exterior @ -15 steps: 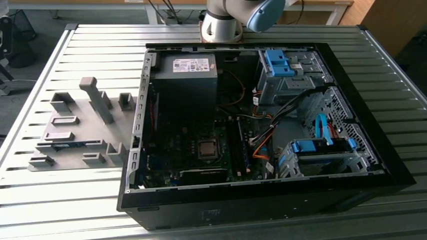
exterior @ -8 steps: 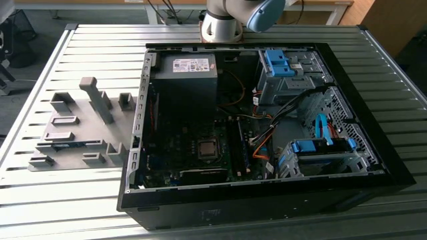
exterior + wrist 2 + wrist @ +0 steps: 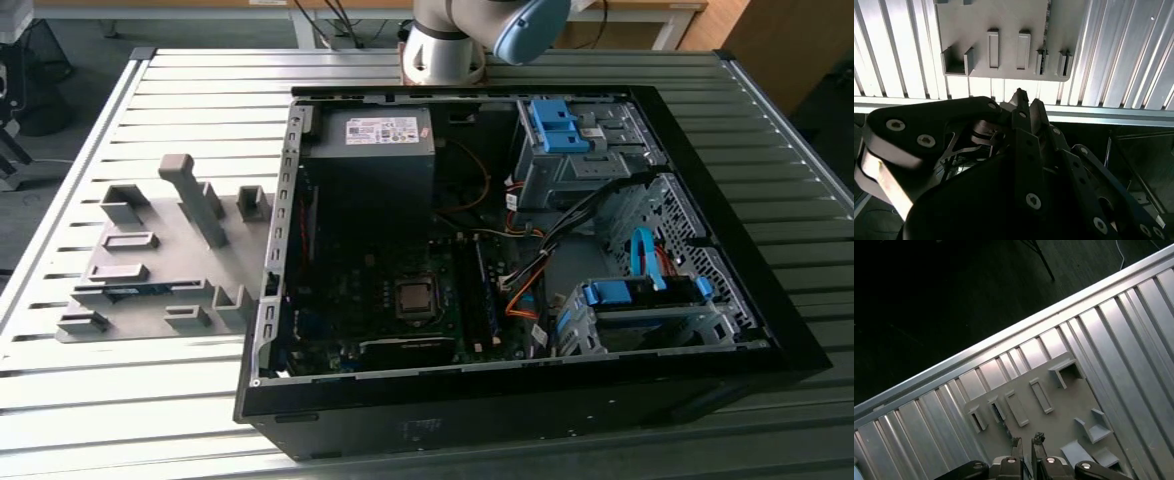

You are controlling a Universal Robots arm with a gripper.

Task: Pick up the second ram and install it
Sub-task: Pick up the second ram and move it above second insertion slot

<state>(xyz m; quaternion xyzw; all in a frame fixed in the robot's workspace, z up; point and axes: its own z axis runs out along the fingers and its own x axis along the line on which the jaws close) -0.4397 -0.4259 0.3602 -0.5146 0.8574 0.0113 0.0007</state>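
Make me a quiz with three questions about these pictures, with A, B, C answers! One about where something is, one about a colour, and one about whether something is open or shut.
1. Where is the grey holder plate, compared with the computer case?
A. Inside it
B. On the table, on the exterior view's left of it
C. On top of it

2. What colour are the drive clips in the case?
A. Red
B. Yellow
C. Blue

3. How is the case?
A. Open, insides showing
B. Closed all round
C. Covered by a cloth

Answers:
1 B: the plate lies flat on the slatted table beside the case.
2 C: the clips on the drive cages are bright blue.
3 A: the board and cables inside show from above.
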